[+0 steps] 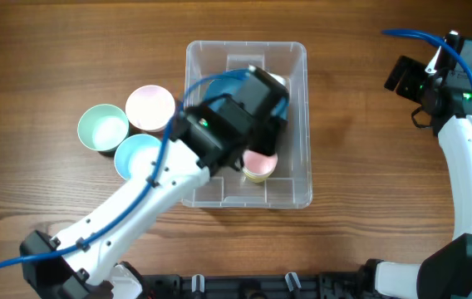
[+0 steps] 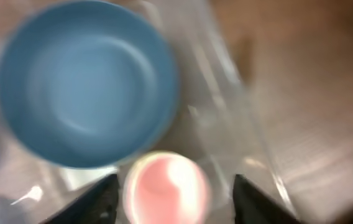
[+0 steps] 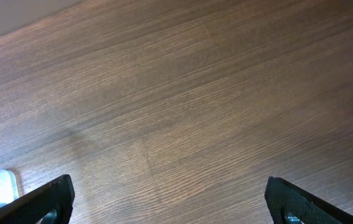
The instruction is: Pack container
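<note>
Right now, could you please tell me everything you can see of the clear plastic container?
The container is a clear plastic rectangular bin with rounded corners, upright and open-topped on the wooden table. It holds a blue bowl and a pink cup. The left gripper hangs open over the cup.

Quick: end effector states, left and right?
Left end effector: open, over pink cup.
Right end effector: open, empty, over table.
</note>
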Robot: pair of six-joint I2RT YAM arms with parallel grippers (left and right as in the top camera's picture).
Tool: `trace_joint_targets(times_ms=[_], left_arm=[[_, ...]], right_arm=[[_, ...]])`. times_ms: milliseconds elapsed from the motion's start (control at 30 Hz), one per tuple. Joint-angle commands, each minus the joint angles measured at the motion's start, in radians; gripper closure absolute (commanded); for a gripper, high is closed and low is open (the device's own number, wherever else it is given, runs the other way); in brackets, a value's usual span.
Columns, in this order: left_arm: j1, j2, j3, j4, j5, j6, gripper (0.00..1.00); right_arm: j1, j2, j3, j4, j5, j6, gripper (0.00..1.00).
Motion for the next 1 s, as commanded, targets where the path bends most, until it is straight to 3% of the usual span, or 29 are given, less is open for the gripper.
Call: trace_joint_targets(times_ms=[0,167,367,500,967], left_arm=[[-0.076,0.011,0.003,-0.014,0.068,0.079,0.30],[-0.122,0.049,-0.012,-0.043,0.068,0.075,0.33],[-0.146,0.128,-0.017,-0.058,0.067,0.071,0.51],[-0.144,0.167,-0.017,-0.075,-0.016,-0.005,0.60],[-0.143,0.243,-0.017,-0.079,-0.064,-0.008,0.71]], right_arm=[[0.003,-0.005,0.009,0.002,0.010,-0.003,0.00],[0.003,-0.005,0.009,0.002,0.010,-0.003,0.00],[0.003,-0.005,0.009,0.002,0.010,-0.003,0.00],[0.003,-0.005,0.009,0.002,0.010,-0.003,0.00],[0.003,-0.005,0.009,0.003,0.010,-0.003,0.00]])
